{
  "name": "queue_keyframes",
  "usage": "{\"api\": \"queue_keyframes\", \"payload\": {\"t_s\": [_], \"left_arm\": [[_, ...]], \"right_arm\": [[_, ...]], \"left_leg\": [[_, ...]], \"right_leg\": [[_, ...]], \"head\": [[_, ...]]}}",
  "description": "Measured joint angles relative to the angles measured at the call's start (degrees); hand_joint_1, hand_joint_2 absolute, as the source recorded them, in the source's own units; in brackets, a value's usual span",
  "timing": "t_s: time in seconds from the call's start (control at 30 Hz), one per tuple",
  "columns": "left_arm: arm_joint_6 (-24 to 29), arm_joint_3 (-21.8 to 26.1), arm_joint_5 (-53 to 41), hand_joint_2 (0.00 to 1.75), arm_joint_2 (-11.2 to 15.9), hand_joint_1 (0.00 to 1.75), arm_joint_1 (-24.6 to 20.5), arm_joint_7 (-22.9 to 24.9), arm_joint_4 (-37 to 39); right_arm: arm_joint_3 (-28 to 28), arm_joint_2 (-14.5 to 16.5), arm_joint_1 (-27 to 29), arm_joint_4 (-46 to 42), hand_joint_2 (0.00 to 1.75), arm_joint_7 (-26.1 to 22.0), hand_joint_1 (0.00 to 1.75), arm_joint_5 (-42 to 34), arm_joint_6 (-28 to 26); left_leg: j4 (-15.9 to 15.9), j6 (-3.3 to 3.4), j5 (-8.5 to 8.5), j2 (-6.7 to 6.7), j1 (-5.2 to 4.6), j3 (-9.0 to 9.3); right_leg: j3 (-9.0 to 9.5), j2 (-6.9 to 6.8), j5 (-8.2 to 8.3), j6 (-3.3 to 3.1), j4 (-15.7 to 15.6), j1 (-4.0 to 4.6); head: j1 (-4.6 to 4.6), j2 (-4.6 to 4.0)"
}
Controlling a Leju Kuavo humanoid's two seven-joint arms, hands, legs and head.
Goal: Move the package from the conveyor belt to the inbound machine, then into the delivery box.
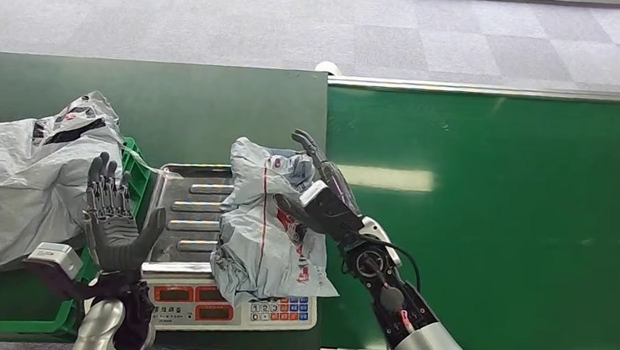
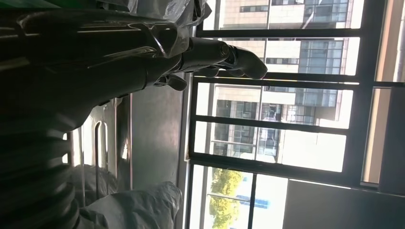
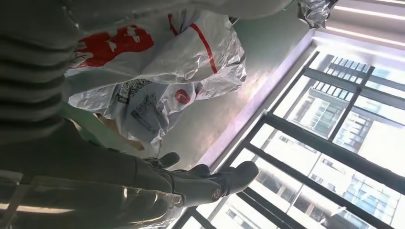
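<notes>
The package [image 1: 264, 222], a crumpled grey plastic bag with red print, lies on the scale [image 1: 195, 288], its long axis running away from the robot along the tray. The right hand [image 1: 314, 188] rests against the bag's right side, fingers [image 1: 305, 141] spread past its far end, holding nothing that I can see. The left hand [image 1: 112, 217] stands upright beside the tray's left edge, fingers wide, empty. The bag sits between both hands, nearer the right; the green box [image 1: 133, 176] with other bags lies left
</notes>
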Motion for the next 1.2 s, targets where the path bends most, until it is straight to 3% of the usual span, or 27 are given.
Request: {"api": "queue_keyframes", "payload": {"t_s": [0.17,0.53,0.7,0.83,1.03,1.2], "left_arm": [[-0.07,0.12,0.00,1.75,0.09,0.00,0.84,-0.10,-0.40],[-0.07,0.54,0.00,1.75,0.13,0.00,1.45,-0.15,-1.00],[-0.50,0.58,-0.24,1.75,0.11,0.00,1.48,-0.13,-1.03],[-3.24,-0.27,-1.62,1.75,0.10,0.00,1.49,0.84,-1.34],[-5.88,-2.69,-3.97,1.75,0.12,0.00,1.51,2.37,-2.17],[-4.66,-4.50,-8.01,1.75,0.15,0.00,1.10,1.79,-3.19]], "right_arm": [[-0.87,-0.47,1.46,-3.60,0.00,2.57,0.00,3.50,-5.92],[-1.50,-0.82,2.37,-6.59,0.00,3.24,0.00,4.24,-7.04],[-2.45,-0.99,3.12,-7.69,0.00,3.57,0.00,6.05,-11.56],[-4.24,-1.17,4.70,-9.94,1.75,2.76,0.00,5.14,-14.46],[-10.41,-1.56,7.99,-14.19,1.75,1.61,0.00,-2.35,-15.16],[-15.10,-1.95,12.21,-17.54,1.75,-0.04,0.00,-5.39,-12.50]], "left_leg": [[0.00,0.00,0.00,0.01,0.00,0.00],[0.00,0.00,0.00,0.00,0.00,0.00],[0.00,0.00,0.00,0.00,0.00,0.01],[0.00,0.00,0.00,-0.01,0.00,0.00],[0.01,0.00,0.00,-0.03,0.00,0.00],[0.00,0.00,-0.01,-0.01,0.00,0.00]], "right_leg": [[0.00,0.00,0.00,0.00,0.00,0.00],[0.00,0.00,0.00,0.00,0.00,0.00],[0.00,0.00,0.00,0.00,0.00,0.00],[-0.01,0.00,0.00,0.00,0.00,0.00],[0.00,-0.02,0.00,0.00,-0.01,0.00],[0.00,-0.01,0.00,0.00,-0.01,0.00]], "head": [[0.00,0.00],[-0.01,0.00],[-0.02,0.00],[-0.01,0.00],[0.00,0.00],[-0.02,0.00]]}}
